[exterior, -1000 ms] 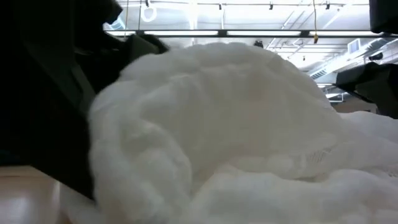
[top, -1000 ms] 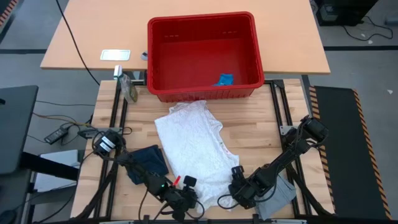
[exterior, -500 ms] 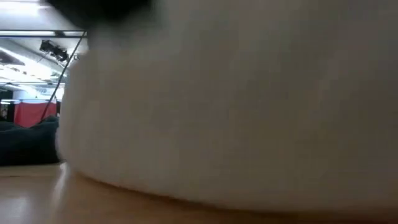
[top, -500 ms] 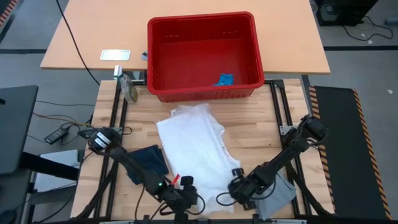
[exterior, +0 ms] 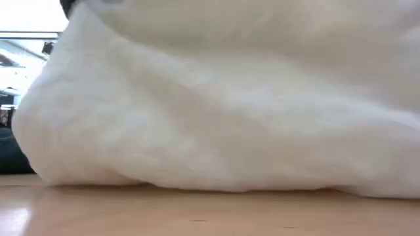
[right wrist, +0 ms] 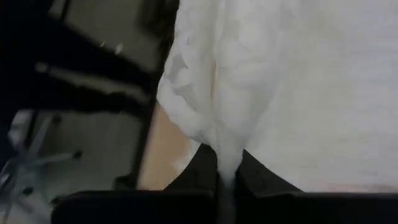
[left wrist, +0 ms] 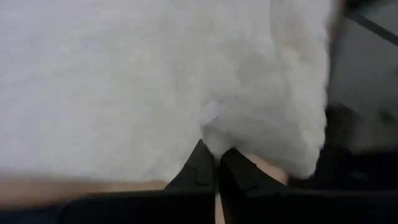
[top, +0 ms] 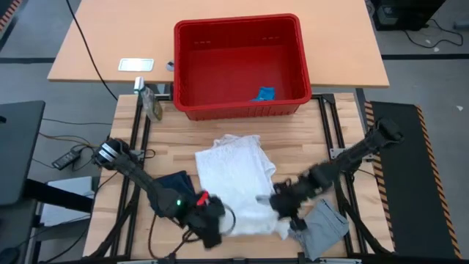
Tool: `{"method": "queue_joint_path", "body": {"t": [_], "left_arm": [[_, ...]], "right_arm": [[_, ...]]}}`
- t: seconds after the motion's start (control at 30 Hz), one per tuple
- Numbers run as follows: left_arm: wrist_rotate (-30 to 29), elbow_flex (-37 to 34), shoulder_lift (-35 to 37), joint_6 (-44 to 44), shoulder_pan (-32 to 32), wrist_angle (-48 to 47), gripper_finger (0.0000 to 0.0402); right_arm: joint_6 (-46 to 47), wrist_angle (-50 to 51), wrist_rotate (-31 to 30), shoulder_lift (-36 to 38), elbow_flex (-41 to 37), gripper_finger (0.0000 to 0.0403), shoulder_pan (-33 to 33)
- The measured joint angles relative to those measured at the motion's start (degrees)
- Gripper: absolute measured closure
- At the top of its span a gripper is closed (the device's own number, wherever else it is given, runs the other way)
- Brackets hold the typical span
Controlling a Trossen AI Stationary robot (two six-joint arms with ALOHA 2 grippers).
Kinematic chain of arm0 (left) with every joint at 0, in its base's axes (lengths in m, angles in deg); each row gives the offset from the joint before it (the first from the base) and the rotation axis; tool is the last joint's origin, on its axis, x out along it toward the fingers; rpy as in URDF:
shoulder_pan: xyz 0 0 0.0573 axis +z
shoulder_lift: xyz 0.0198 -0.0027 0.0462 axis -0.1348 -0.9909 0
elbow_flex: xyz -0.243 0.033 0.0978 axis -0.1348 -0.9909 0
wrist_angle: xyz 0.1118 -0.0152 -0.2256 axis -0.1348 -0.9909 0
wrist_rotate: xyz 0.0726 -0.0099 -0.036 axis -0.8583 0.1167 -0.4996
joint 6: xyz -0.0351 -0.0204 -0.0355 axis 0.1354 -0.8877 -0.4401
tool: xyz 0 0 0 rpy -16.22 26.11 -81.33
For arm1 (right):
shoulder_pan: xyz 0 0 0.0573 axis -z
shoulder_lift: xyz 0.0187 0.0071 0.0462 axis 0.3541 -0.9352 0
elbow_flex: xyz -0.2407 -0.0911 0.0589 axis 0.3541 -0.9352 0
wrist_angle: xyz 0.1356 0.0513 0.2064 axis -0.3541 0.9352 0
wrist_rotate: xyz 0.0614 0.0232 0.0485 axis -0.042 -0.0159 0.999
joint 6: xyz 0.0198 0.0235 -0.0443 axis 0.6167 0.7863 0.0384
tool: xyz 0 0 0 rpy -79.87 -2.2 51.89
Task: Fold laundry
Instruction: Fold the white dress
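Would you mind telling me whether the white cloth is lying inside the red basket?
No, the white cloth is spread on the wooden table in front of the red basket, not in it.

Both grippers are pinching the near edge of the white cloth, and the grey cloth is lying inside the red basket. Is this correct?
Not quite. The grey cloth lies on the table's near right corner, beside the right gripper, not in the red basket; the high view shows it. The rest holds: the left gripper and the right one each pinch the white cloth.
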Motion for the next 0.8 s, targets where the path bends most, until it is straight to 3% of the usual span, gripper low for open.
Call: {"method": "queue_joint_path", "body": {"t": [0.07, 0.23, 0.4, 0.57, 0.7, 0.8], "left_arm": [[-1.0, -0.1, 1.1, -4.4, 1.0, -6.0, 0.0401], [-1.7, -0.4, 1.1, -4.3, 5.0, -17.1, 0.0401], [-1.5, -0.5, 1.6, -1.6, 11.9, -22.1, 0.0401], [-0.3, -0.4, 5.9, 5.3, 20.1, -26.2, 0.0401], [-0.3, -1.9, 6.2, 14.8, 28.8, -29.4, 0.0401], [4.3, -6.8, 6.2, 21.8, 35.0, -23.9, 0.0401]], "right_arm": [[-3.0, 0.1, 1.2, 0.4, 0.0, 0.0386, 5.6], [-8.4, -1.5, 8.7, -2.0, 0.0, 0.0386, 21.5], [-11.3, -2.5, 19.1, -4.6, 0.0, 0.0386, 34.4], [-11.8, -5.7, 24.8, -4.7, 0.2, 0.0386, 44.3], [-12.3, -12.0, 22.2, -7.9, 0.2, 0.0386, 49.1], [-11.1, -18.0, 12.1, -11.7, 0.1, 0.0379, 50.1]]}}
